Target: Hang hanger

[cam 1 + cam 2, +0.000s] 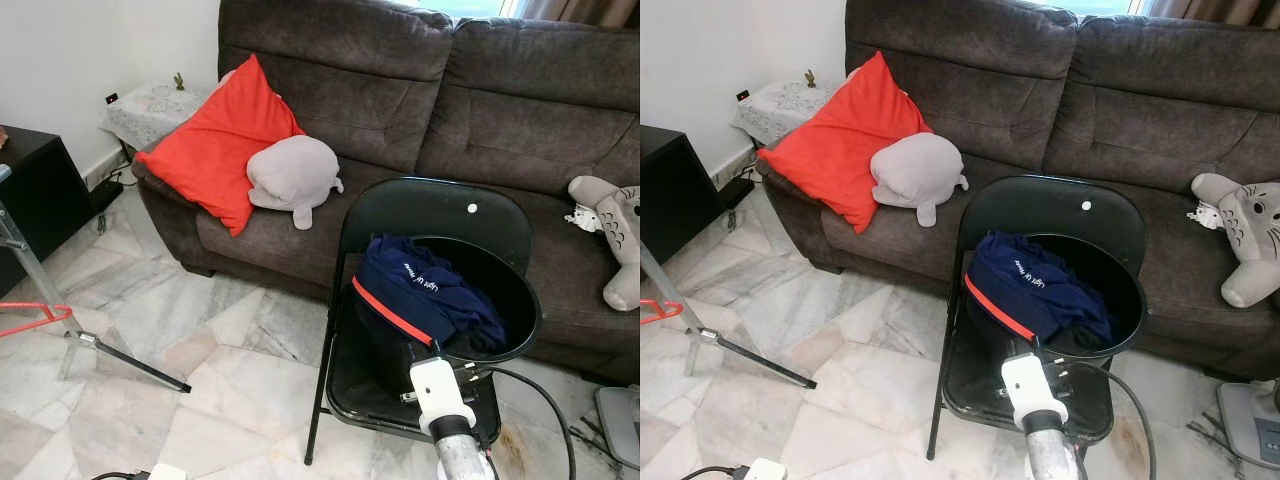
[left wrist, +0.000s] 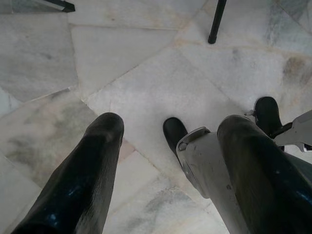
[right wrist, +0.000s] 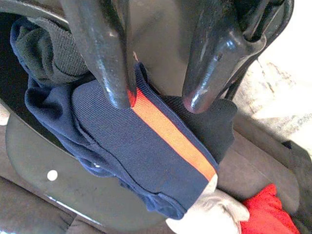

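Note:
A red hanger (image 1: 28, 316) sits at the far left by a metal rack (image 1: 40, 285). A navy garment with a red stripe (image 1: 425, 293) lies heaped in a black basket (image 1: 522, 318) on a black folding chair (image 1: 432, 207). My right arm (image 1: 447, 408) reaches toward the basket's near side. In the right wrist view my right gripper (image 3: 156, 100) is open just over the garment (image 3: 146, 156), with one fingertip (image 3: 119, 95) at the red stripe. My left gripper (image 2: 173, 126) hangs open over the marble floor (image 2: 146, 73), holding nothing.
A dark brown sofa (image 1: 420, 90) stands behind the chair with a red cushion (image 1: 215, 140), a grey plush (image 1: 293, 175) and a grey toy (image 1: 615, 225). A black cabinet (image 1: 30, 190) is at the left. The rack's leg (image 1: 130, 365) crosses the floor, and a cable (image 1: 545, 400) runs by the chair.

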